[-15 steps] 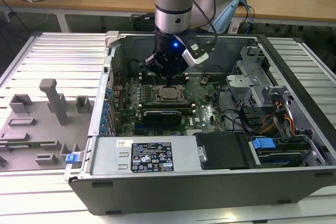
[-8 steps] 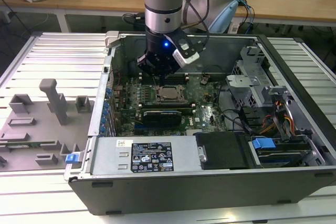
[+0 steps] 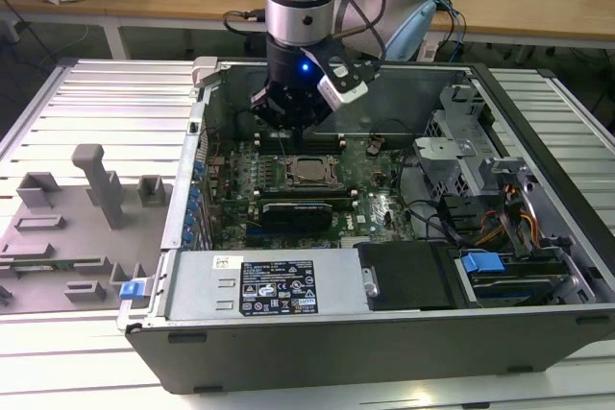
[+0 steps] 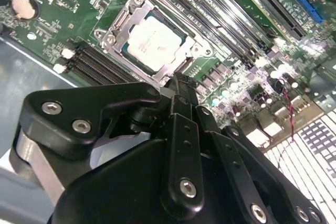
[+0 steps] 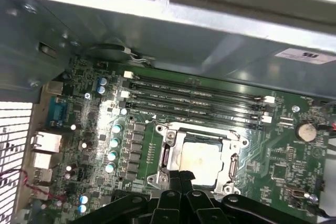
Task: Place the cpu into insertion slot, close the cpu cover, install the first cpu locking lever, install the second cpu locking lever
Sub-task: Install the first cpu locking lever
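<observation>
The cpu (image 4: 155,40) lies flat in the socket on the green motherboard, pale silver top up, also seen in the first wrist view (image 5: 202,158) and the exterior view (image 3: 309,170). The cpu cover (image 4: 116,31) lies down around it as a silvery frame (image 5: 169,153). My gripper (image 4: 176,83) hangs just over one edge of the socket, its black fingers (image 5: 181,176) pressed together with nothing between them. In the exterior view the gripper (image 3: 299,134) sits a little behind the socket. I cannot make out the locking levers clearly.
Memory slots (image 5: 199,100) run along one side of the socket, and small capacitors (image 5: 113,142) stand along another. The case's metal walls (image 3: 197,156) ring the board, with drive cages and cables (image 3: 500,208) at the exterior view's right. A grey fixture tray (image 3: 67,228) lies outside at the left.
</observation>
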Controlling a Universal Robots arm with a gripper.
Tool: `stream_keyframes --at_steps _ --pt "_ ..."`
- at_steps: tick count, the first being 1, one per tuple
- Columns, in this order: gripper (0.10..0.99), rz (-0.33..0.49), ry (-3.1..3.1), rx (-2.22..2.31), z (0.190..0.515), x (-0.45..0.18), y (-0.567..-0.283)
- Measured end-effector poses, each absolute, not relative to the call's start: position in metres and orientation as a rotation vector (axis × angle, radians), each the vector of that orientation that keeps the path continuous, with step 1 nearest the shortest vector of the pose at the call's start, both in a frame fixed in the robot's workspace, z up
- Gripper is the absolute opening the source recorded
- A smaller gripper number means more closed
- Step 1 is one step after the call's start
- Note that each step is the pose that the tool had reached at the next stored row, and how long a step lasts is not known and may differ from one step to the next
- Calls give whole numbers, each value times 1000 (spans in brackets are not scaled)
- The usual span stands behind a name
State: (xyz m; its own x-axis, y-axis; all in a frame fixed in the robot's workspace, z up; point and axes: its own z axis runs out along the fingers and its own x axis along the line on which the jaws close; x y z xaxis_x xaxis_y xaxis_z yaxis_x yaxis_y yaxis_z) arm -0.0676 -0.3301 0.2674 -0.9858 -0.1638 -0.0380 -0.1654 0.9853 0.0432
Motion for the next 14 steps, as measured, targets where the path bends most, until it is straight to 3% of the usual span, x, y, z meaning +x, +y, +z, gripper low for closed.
stream_keyframes --at_steps 11,14 --pt "106 73 3094 -257 270 -98 -330" --pt "106 123 3090 -255 270 -102 -330"
